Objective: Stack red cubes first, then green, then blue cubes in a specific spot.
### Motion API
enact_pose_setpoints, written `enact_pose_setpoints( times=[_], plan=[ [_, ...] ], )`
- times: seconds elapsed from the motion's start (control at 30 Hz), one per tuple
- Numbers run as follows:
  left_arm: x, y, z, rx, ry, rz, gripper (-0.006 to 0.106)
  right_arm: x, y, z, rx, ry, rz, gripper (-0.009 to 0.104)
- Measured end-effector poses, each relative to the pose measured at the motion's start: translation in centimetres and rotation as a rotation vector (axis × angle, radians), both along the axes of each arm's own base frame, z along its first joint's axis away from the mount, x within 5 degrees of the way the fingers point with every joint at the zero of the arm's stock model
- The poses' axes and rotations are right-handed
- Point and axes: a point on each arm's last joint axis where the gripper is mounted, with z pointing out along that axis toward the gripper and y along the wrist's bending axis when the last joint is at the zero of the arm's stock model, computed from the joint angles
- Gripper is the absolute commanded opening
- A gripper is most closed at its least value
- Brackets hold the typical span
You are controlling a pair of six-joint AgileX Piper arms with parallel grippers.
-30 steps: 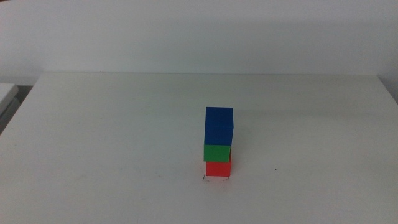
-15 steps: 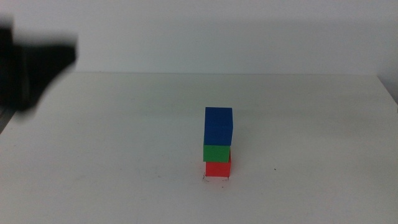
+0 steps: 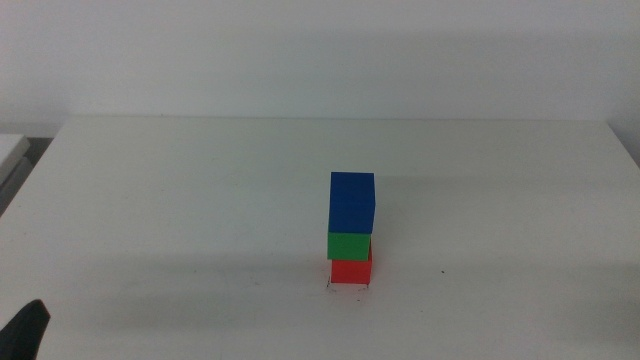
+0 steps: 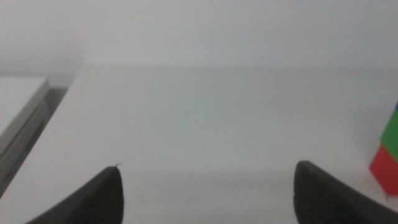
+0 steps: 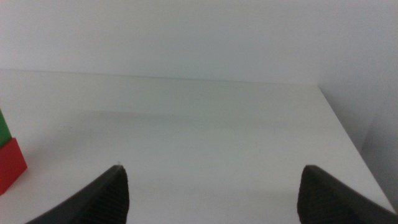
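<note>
The three cubes stand as one tower right of the table's centre in the middle view: red cube [image 3: 351, 271] at the bottom, green cube [image 3: 349, 246] on it, blue cube [image 3: 352, 202] on top, sitting slightly askew. Tiny black marks of the specific spot [image 3: 329, 287] peek out at the red cube's base. Only a dark tip of my left gripper [image 3: 25, 335] shows at the bottom-left corner, far from the tower. In the left wrist view the left gripper [image 4: 208, 167] is open and empty, with red [image 4: 387, 168] and green [image 4: 392, 134] at the picture's edge. My right gripper [image 5: 212, 168] is open and empty too.
A lone dark speck [image 3: 443, 272] lies on the white table right of the tower. A separate white ledge [image 3: 10, 150] adjoins the table's left edge. The table's far edge meets a plain wall.
The left arm, a dark blur at the upper left half a second ago, has dropped to the bottom-left corner. The tower has not moved.
</note>
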Motion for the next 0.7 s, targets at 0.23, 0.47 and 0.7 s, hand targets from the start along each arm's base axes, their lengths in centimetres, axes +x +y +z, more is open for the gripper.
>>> enact_pose_setpoints(
  times=[0.23, 0.47, 0.7],
  plan=[
    [0.7, 0.3, -2.6, -0.065, -0.126, 0.079, 0.094, -0.6, -0.1, -1.0, -0.005, -0.045, -0.001, 0.093],
    [0.8, 0.3, -2.8, -0.066, -0.126, 0.089, 0.094, -0.6, -0.1, -0.9, -0.007, -0.049, -0.001, 0.093],
    [0.8, 0.4, -2.8, -0.038, -0.128, 0.089, 0.094, -0.6, -0.1, -0.9, -0.007, -0.049, -0.001, 0.093]
  ],
)
